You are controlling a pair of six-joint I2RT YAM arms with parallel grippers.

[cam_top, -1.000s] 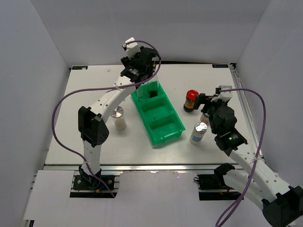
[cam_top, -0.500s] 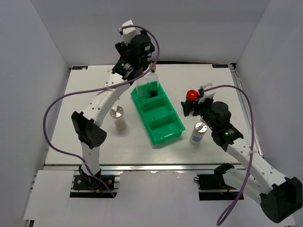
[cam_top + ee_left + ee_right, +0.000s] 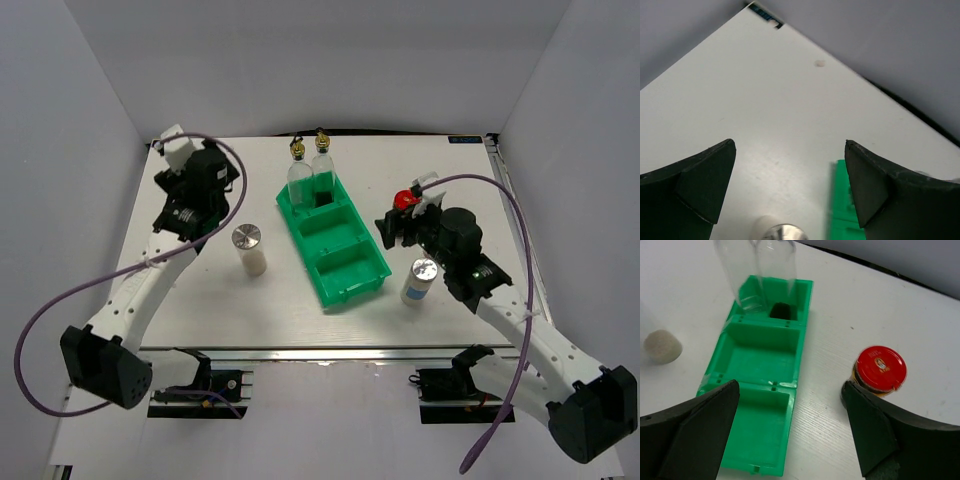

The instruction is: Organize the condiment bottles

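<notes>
Left fingers [image 3: 700, 185] and right fingers [image 3: 875, 432] both spread open, empty.
Red-lidded jar [image 3: 881, 369] stands just outside the right fingers; silver-lidded shaker [image 3: 249, 242] sits on the desk [image 3: 200, 295] near the left fingers; two glass bottles [image 3: 310, 172] stand in the tray's [image 3: 352, 272] far end.

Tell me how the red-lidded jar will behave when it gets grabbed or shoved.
The red-lidded jar looks taller than it is wide, the lid as wide as the body, so a nudge could tip it. Being round, it would likely roll if knocked over. Its dark sides look glossy, perhaps glass: possibly slick and breakable.
</notes>
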